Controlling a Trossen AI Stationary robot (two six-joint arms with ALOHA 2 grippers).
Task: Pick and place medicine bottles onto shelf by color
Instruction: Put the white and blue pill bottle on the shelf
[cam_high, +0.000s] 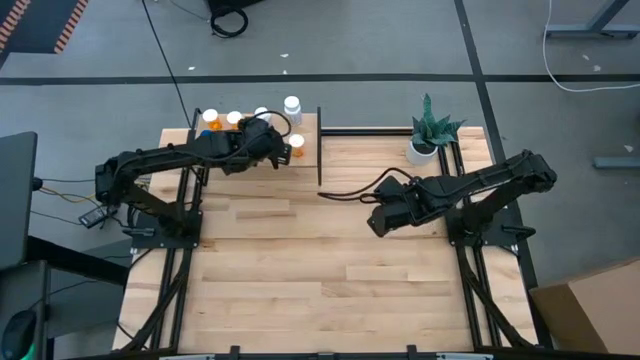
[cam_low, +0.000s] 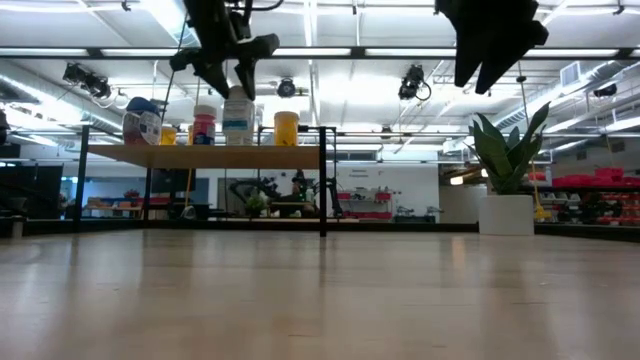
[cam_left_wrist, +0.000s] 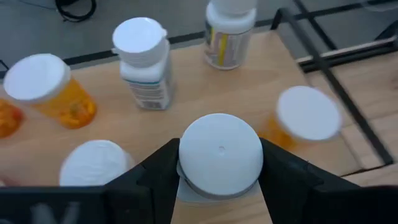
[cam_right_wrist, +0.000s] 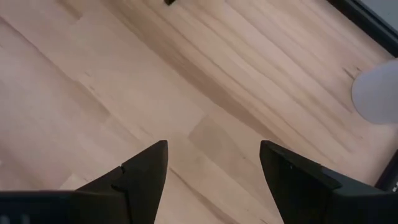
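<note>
The shelf (cam_high: 305, 170) stands at the table's far left. On it stand orange bottles (cam_high: 212, 118) (cam_left_wrist: 53, 90) (cam_left_wrist: 301, 118) and white bottles (cam_high: 292, 105) (cam_left_wrist: 144, 62) (cam_left_wrist: 229, 31). The low view also shows a wide blue bottle (cam_low: 140, 120) at the shelf's (cam_low: 200, 155) left end. My left gripper (cam_high: 278, 147) (cam_left_wrist: 221, 158) is over the shelf, shut on a white-capped bottle (cam_left_wrist: 221, 149). My right gripper (cam_high: 380, 220) (cam_right_wrist: 214, 168) is open and empty above bare table at mid-right, high in the low view (cam_low: 490, 50). My left gripper pinches the bottle's white cap (cam_left_wrist: 186, 155) between its two fingers (cam_left_wrist: 158, 177), one on each side. The fingers come from above, slanting down. The bottle is upright. The cap hides its body, and I cannot tell whether its base is on the shelf board.
A white pot with a green spiky plant (cam_high: 425, 148) (cam_low: 505, 205) stands at the table's far right, near my right arm. The shelf's black frame (cam_high: 320, 150) rises along its right side. A white cap (cam_left_wrist: 93, 165) stands close beside my left gripper.
</note>
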